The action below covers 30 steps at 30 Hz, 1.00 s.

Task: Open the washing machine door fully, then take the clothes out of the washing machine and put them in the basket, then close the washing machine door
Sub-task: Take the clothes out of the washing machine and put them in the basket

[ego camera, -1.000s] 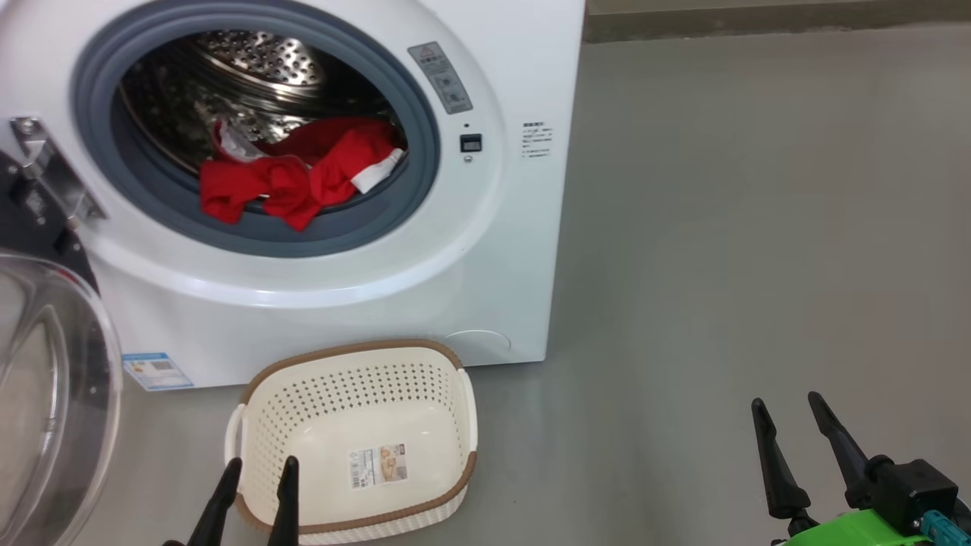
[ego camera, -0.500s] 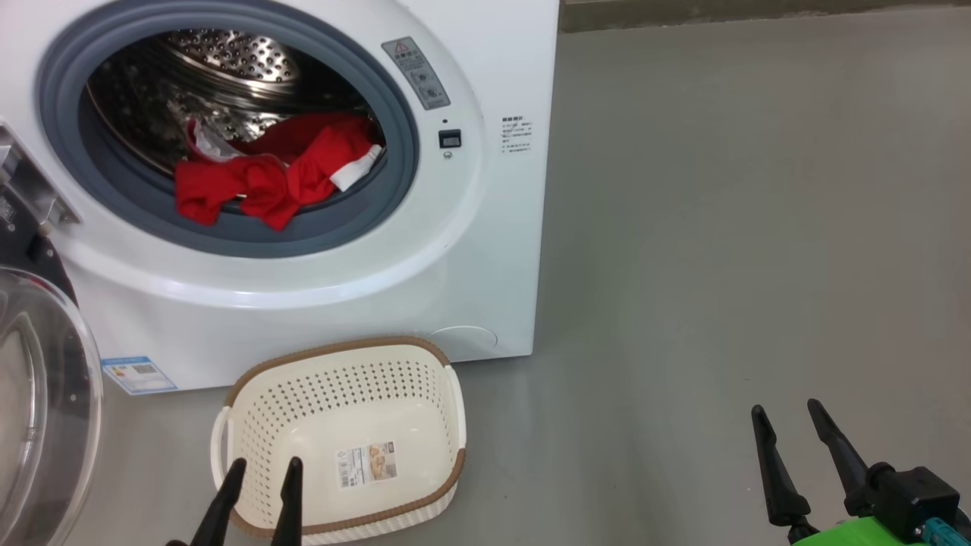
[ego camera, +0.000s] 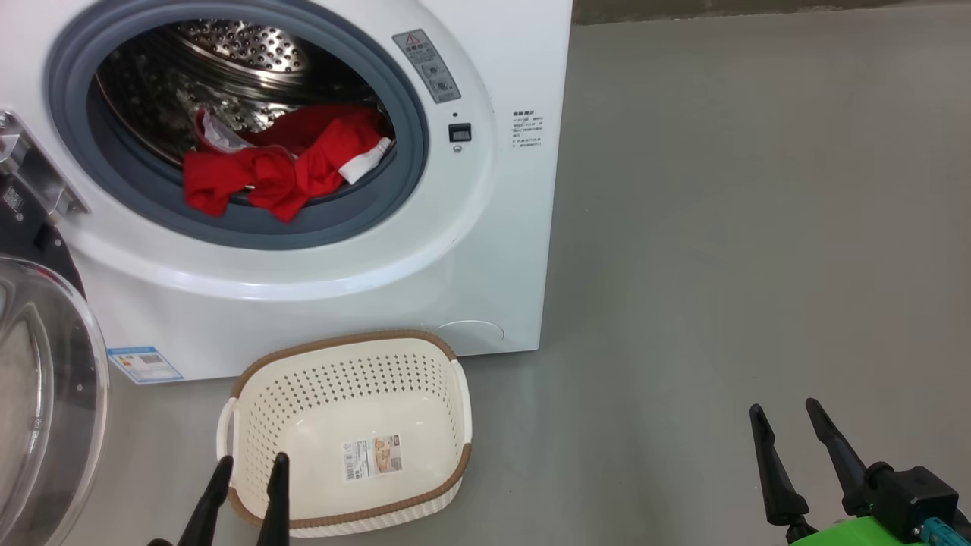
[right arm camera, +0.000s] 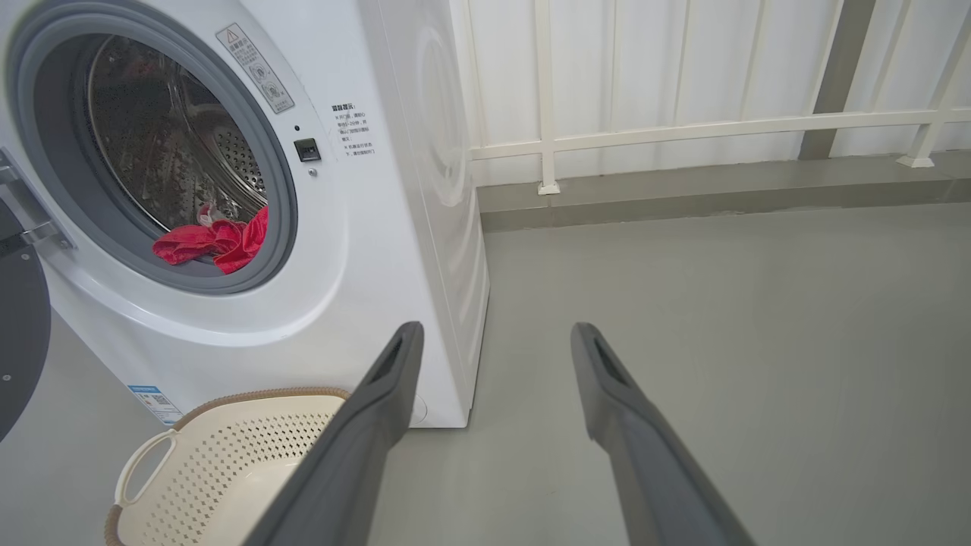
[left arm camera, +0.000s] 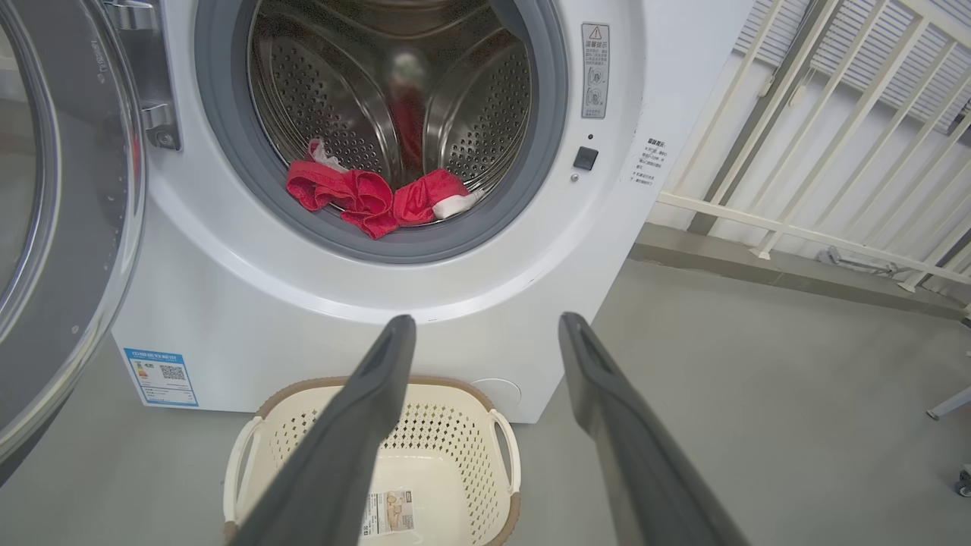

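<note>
The left claw [ego camera: 252, 464] and right claw [ego camera: 784, 415] are spread and empty, and a loose grab could drop the clothes [ego camera: 265, 178] from the washing machine [ego camera: 485, 250] beside the basket [ego camera: 341, 345] below it.

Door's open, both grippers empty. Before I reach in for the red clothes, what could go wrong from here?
1. The clothes drape over the grey gasket in a tangle; a pinch may lift only part and drop the rest outside the basket.
2. The washing machine door stands open to the left of the left gripper; swinging that arm outward could strike it.
</note>
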{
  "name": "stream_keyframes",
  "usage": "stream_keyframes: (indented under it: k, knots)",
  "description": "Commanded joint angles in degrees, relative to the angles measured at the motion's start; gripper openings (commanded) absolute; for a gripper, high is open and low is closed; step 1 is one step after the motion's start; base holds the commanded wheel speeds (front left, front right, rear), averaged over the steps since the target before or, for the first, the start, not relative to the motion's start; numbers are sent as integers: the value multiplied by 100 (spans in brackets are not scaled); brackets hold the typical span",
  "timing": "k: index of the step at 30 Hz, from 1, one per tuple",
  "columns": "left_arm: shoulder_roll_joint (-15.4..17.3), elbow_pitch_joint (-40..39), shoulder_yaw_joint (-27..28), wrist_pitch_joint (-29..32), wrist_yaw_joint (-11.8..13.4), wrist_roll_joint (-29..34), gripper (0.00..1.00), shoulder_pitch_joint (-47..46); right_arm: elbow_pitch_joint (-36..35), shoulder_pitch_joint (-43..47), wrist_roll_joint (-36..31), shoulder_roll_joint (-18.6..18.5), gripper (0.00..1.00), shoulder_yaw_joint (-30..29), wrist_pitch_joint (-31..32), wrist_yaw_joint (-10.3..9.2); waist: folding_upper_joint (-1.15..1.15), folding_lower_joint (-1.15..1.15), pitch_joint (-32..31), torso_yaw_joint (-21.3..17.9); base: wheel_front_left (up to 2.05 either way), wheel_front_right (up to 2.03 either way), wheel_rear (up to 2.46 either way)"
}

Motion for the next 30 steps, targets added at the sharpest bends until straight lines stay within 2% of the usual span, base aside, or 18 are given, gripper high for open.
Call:
stream_keyframes:
  k: [1, 22, 30]
  knots:
    - [95, -156, 223, -29, 6, -56, 100, -256, -143, -185, -13, -60, 100, 123, -54, 42, 0, 0, 14, 7, 0, 0, 0]
    - [157, -141, 158, -29, 6, -149, 100, -369, -154, -263, 30, -48, 100, 133, -54, 42, 0, 0, 88, 30, 60, -60, 0]
    - [146, -127, 129, -29, 6, -94, 100, -387, -154, -275, 60, -47, 100, 146, -54, 42, 0, 0, 108, 49, 8, -8, 0]
